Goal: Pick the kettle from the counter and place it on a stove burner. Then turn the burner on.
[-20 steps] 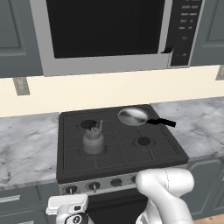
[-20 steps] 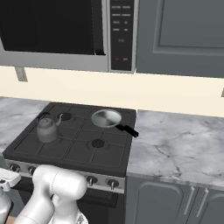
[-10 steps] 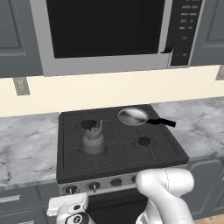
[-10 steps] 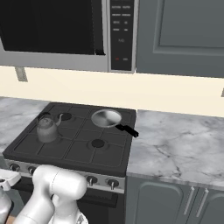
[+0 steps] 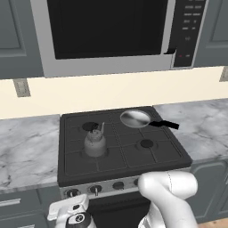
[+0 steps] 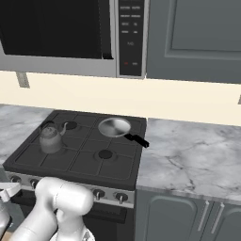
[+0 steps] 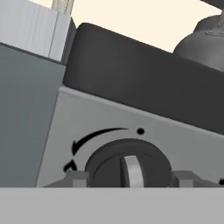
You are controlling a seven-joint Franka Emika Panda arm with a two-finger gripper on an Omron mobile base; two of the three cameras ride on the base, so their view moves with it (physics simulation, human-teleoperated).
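**Inspector:** Location of the kettle (image 5: 95,142)?

**Assistant:** Upright on the front-left stove burner (image 5: 84,154), whose ring shows just at the kettle's base. Its spout points toward the back of the stove (image 5: 120,176). It is off the worktop (image 5: 26,147) entirely. In the hand view the kettle (image 7: 205,41) rises above the stove's dark front edge at upper right.

**Inspector:** Gripper condition?

**Assistant:** The gripper (image 7: 129,178) has a stove knob between its fingers. One finger (image 7: 76,178) stands left of the black knob (image 7: 127,165) on the stove's silver front panel and the other stands right of it, bracketing it. Whether the fingers touch the knob, I cannot tell. The knob's pale pointer bar stands roughly upright in that view, beneath a curved arrow and a dot printed on the panel.

**Inspector:** Edges and clearance?

**Assistant:** The gripper sits low, in front of the stove's left front corner, below the cooktop lip. Beside it to the left is the grey cabinet front (image 7: 26,118), with the worktop's slab edge above. On the cooktop, a frying pan (image 5: 135,118) occupies the rear-right burner, its black handle overhanging toward the right worktop. The front-right burner (image 5: 146,144) is bare, well apart from the kettle. A microwave (image 5: 111,33) hangs over the stove, with open wall between.
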